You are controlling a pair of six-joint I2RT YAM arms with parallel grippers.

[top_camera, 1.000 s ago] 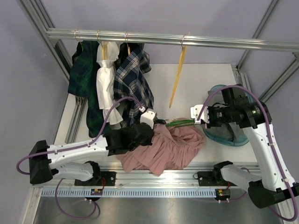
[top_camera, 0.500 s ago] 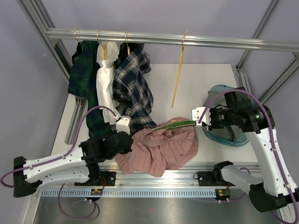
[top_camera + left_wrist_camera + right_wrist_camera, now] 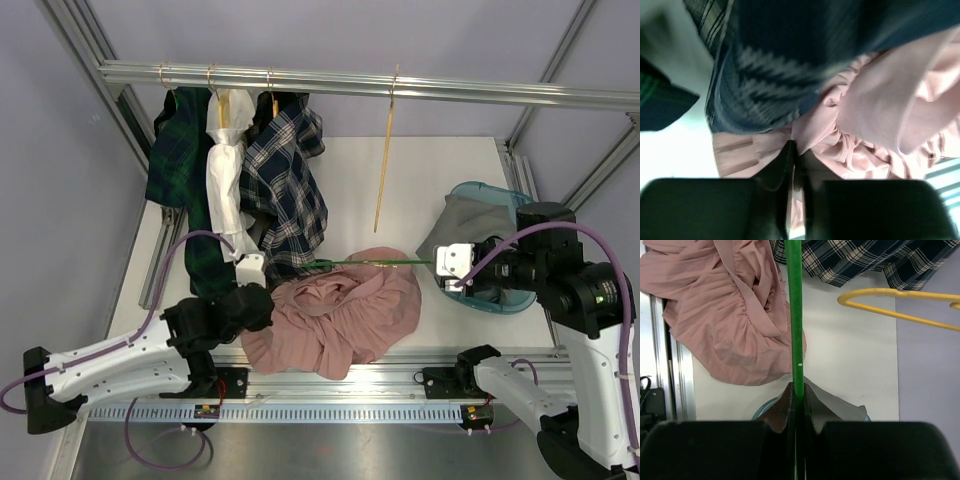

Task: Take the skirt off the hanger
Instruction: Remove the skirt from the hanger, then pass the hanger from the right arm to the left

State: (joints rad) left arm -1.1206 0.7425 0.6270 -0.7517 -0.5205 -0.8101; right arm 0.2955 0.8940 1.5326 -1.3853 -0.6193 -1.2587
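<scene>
Skirt [image 3: 335,318] in left jaws, hanger [image 3: 796,335] in right jaws

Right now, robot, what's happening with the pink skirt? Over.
Right tool shut on green hanger. Left tool shut on pink skirt. Skirt heaped on table, hanger mostly clear. Nothing blocking.

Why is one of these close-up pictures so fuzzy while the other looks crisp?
Left wrist view: the plaid cloth sits close to the lens, blurred and dark; the pink skirt is only softly focused. Right wrist view: the green hanger and skirt are sharp and evenly lit.
</scene>
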